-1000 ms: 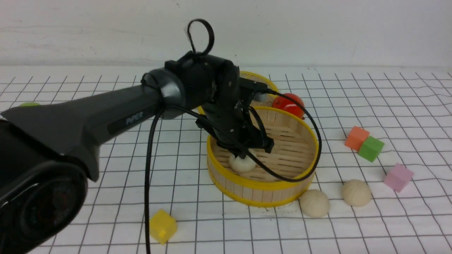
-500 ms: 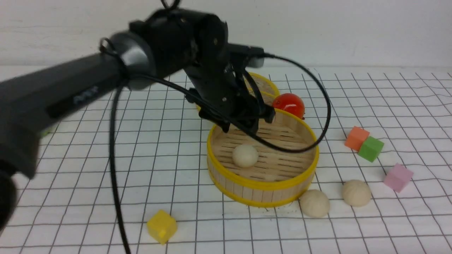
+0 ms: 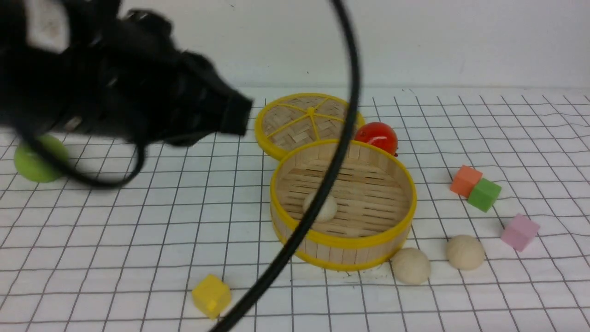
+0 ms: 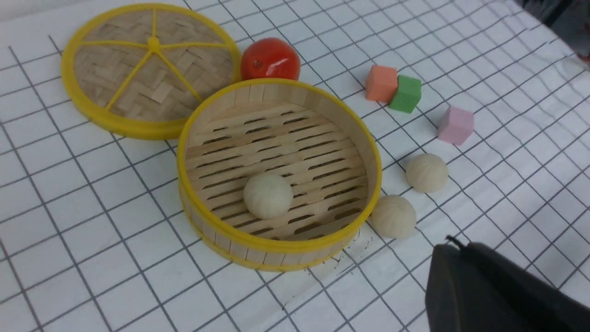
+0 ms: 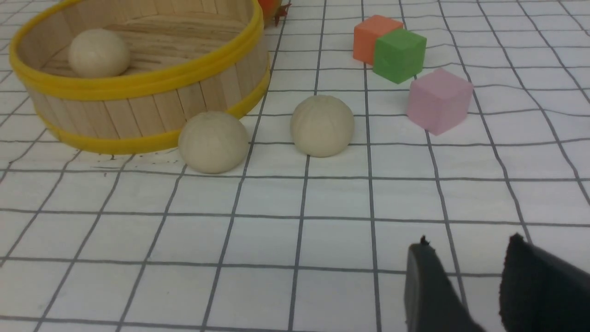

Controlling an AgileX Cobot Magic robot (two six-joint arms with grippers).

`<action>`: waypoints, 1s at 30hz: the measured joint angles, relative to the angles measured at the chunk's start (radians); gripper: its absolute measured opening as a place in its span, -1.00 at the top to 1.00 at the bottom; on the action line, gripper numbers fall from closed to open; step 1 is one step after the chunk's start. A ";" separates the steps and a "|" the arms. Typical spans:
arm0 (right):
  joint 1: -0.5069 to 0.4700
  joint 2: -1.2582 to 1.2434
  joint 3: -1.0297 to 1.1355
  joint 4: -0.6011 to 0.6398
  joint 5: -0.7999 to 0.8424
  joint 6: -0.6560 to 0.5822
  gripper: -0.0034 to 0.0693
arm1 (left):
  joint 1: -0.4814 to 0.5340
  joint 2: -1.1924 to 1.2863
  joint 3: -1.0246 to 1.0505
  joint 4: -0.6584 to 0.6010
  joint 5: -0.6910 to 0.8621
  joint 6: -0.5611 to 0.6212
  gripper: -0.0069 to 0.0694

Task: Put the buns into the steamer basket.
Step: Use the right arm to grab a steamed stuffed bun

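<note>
In the front view a black cable [image 3: 343, 138] crosses the centre-frame steamer basket [image 3: 343, 240], half hiding the bun [image 3: 329, 210] inside, which the left wrist view shows whole. A second bun [image 3: 410, 265] and a third bun [image 3: 464, 251] lie just outside, lower right. The blurred left gripper [image 3: 233, 121], upper left, has its fingers together. Only the right wrist view shows the right gripper [image 5: 469, 244], fingers apart and empty.

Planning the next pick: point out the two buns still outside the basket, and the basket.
Left bun [image 3: 410, 265]: front view, middle of its dome.
Right bun [image 3: 464, 252]: front view, middle of its dome.
Basket [image 3: 343, 240]: front view, near side of its yellow top rim.
</note>
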 joint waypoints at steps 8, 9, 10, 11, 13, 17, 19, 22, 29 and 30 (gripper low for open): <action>0.000 0.000 0.008 0.415 -0.129 0.215 0.25 | 0.000 -0.542 0.640 -0.012 -0.347 -0.001 0.85; 0.000 0.000 0.008 0.440 -0.139 0.224 0.25 | 0.000 -0.588 0.689 -0.012 -0.377 -0.004 0.85; 0.000 0.000 0.008 0.487 -0.144 0.230 0.25 | 0.000 -0.653 0.744 -0.015 -0.414 -0.015 0.85; 0.000 0.000 0.006 0.515 -0.141 0.232 0.25 | 0.000 -0.683 0.782 -0.015 -0.429 -0.023 0.85; 0.000 0.003 -0.025 0.556 -0.080 0.227 0.30 | 0.000 -0.763 0.857 -0.016 -0.457 -0.047 0.85; 0.000 0.123 -0.181 0.537 0.081 0.135 0.53 | 0.000 -0.832 0.934 -0.018 -0.470 -0.067 0.85; 0.000 0.273 -0.317 0.478 0.195 0.059 0.71 | 0.000 -0.834 0.950 -0.018 -0.474 -0.069 0.85; 0.000 0.488 -0.478 0.379 0.341 -0.012 0.88 | 0.000 -0.833 0.951 -0.018 -0.485 -0.069 0.85; 0.050 1.037 -0.817 0.159 0.534 -0.013 0.91 | 0.000 -0.832 0.952 -0.018 -0.489 -0.070 0.85; 0.081 1.088 -0.843 0.143 0.530 -0.007 0.91 | 0.000 -0.832 0.952 -0.018 -0.489 -0.070 0.85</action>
